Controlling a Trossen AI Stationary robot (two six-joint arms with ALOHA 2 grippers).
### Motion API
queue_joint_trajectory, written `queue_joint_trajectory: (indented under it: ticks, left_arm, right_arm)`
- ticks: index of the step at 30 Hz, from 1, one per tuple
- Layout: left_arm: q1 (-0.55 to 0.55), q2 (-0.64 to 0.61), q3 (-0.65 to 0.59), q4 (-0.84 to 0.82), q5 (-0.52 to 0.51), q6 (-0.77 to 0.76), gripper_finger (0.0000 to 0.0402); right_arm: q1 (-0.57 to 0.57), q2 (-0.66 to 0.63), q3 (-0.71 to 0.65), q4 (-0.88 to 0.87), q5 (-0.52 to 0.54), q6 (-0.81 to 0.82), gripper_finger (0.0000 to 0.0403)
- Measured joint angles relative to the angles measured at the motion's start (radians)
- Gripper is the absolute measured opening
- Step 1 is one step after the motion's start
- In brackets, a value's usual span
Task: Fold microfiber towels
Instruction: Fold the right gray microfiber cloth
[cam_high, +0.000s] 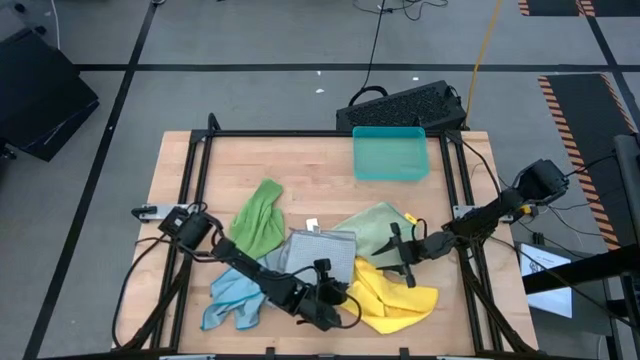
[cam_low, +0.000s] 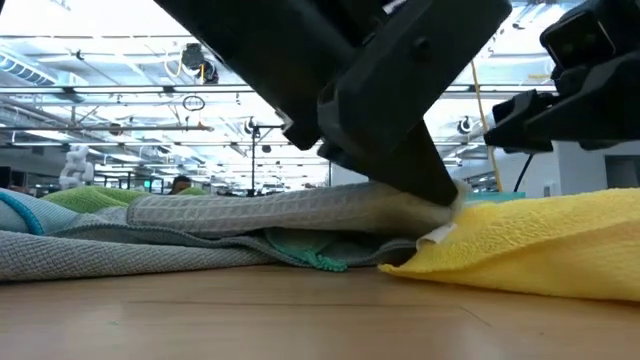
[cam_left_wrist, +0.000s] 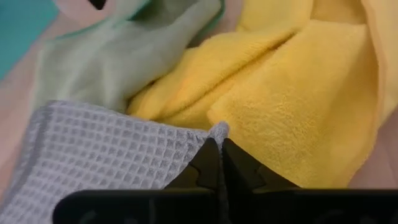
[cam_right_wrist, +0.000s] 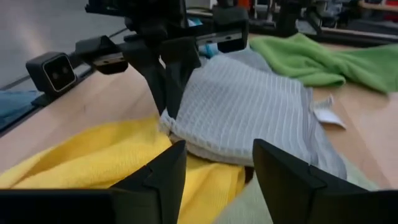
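A grey waffle towel (cam_high: 320, 255) lies at the table's middle, over a pale green towel (cam_high: 378, 225) and beside a yellow towel (cam_high: 398, 298). A bright green towel (cam_high: 258, 218) and a light blue towel (cam_high: 232, 300) lie to the left. My left gripper (cam_high: 340, 295) is shut on the grey towel's corner next to the yellow towel. My right gripper (cam_high: 396, 255) is open and empty, low over the yellow towel and pale green towel, pointing toward the left gripper (cam_right_wrist: 166, 93). My left gripper pinches the grey towel's near right corner (cam_left_wrist: 217, 132) between its two fingers (cam_left_wrist: 208, 163), coming from above and slanting down. The corner (cam_low: 440, 212) is raised a little above the yellow towel (cam_low: 540, 240). The rest of the grey towel (cam_right_wrist: 249, 106) lies on the table and the other towels.
A teal plastic tray (cam_high: 390, 152) stands at the table's far side, right of the middle. A black frame (cam_high: 200, 160) runs around the table's edges. Bare wood shows between the tray and the towels.
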Motion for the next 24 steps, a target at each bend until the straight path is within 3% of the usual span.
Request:
queue_joint_trajectory:
  ticks: [8, 18, 24]
  left_arm:
    - [-0.031, -0.053, 0.000, -0.039, -0.121, -0.044, 0.0007]
    - [-0.041, -0.055, 0.000, -0.052, -0.135, -0.100, 0.0005]
    - [-0.050, -0.055, 0.000, -0.042, -0.166, -0.105, 0.0005]
  right_arm:
    - [0.000, 0.120, 0.080, 0.053, -0.002, -0.081, 0.0212]
    - [0.000, 0.352, 0.231, 0.094, -0.030, -0.189, 0.0300]
    - [0.000, 0.459, 0.322, 0.097, 0.025, -0.353, 0.0303]
